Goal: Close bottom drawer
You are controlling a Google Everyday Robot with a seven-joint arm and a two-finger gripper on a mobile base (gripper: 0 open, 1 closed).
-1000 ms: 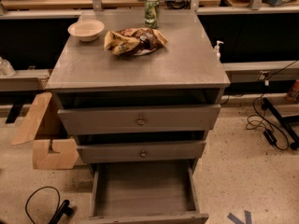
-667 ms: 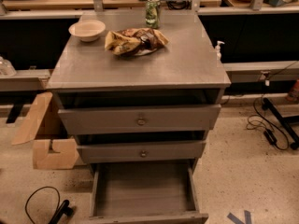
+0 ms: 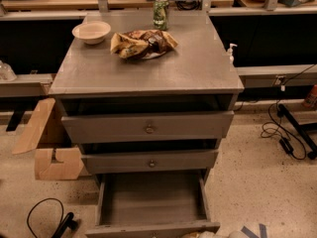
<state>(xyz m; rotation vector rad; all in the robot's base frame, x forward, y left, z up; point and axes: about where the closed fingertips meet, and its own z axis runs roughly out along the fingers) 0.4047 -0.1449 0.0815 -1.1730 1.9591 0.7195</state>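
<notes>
The grey cabinet [image 3: 148,73] has three drawers. The bottom drawer [image 3: 151,200] is pulled far out, its empty inside showing. Its slim front [image 3: 148,229] lies at the lower edge of the camera view, and its knob is cut off there. The middle drawer [image 3: 151,161] and the top drawer [image 3: 148,127], each with a small round knob, stand slightly out. The gripper's tip just shows at the lower edge of the view.
On the cabinet top are a white bowl [image 3: 91,32], a crumpled snack bag [image 3: 142,43] and a green can [image 3: 160,13]. A cardboard box [image 3: 47,143] and a black cable [image 3: 44,217] lie on the floor at left. Cables [image 3: 282,133] lie at right. Blue tape [image 3: 252,230] marks the floor.
</notes>
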